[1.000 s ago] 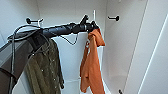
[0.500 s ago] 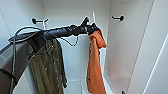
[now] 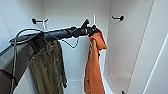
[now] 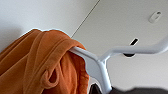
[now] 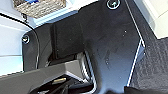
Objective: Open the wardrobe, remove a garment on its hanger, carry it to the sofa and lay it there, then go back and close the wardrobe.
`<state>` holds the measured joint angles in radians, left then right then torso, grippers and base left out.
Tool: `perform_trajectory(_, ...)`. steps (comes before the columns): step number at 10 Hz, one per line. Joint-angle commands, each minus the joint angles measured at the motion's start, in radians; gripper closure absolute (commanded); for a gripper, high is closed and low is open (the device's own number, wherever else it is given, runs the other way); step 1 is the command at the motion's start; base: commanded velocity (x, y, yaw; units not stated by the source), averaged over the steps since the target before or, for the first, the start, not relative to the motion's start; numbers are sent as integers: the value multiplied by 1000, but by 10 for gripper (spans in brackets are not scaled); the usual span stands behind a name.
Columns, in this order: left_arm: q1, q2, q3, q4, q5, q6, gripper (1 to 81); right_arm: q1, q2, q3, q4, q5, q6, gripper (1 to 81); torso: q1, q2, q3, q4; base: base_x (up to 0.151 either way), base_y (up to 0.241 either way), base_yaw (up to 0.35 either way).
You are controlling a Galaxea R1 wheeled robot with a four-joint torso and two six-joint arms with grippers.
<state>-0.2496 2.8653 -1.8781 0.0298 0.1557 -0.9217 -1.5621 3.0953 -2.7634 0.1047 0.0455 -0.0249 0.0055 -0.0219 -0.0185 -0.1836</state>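
- At centre frame, the left gripper is gripping the white hanger, jaws closed on it.
- The orange hoodie is hanging below.
- Right gripper's jaws: cannot tell.

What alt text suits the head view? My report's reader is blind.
The robot's left arm reaches into the open white wardrobe, its tool at the top of a hanging orange hooded sweatshirt. An olive-green garment hangs beside it.

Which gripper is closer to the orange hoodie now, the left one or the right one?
Left. The left gripper is reaching into the wardrobe at the hanger carrying the orange hoodie. The right wrist view faces a floor and a woven basket, with no hoodie nearby.
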Motion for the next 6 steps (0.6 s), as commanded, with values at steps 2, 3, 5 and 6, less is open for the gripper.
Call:
perform_trajectory(2, -225, -12, 0, 41, -110, 23, 811, 44, 5, 9, 12, -56, 2, 10, 2, 1, 0, 0, -84, 0, 0)
perform_trajectory(3, -225, -13, 2, 41, -110, 23, 811, 44, 5, 9, 12, -56, 2, 10, 1, 1, -1, 0, -91, 0, 0)
perform_trajectory(5, -221, -12, 14, 42, -110, 23, 811, 43, 5, 9, 12, -56, 2, 10, 0, 1, 0, 0, -108, 0, 0)
perform_trajectory(6, -216, -12, 19, 44, -110, 23, 811, 43, 5, 9, 12, -56, 2, 10, 0, 1, -1, 0, -110, 0, 0)
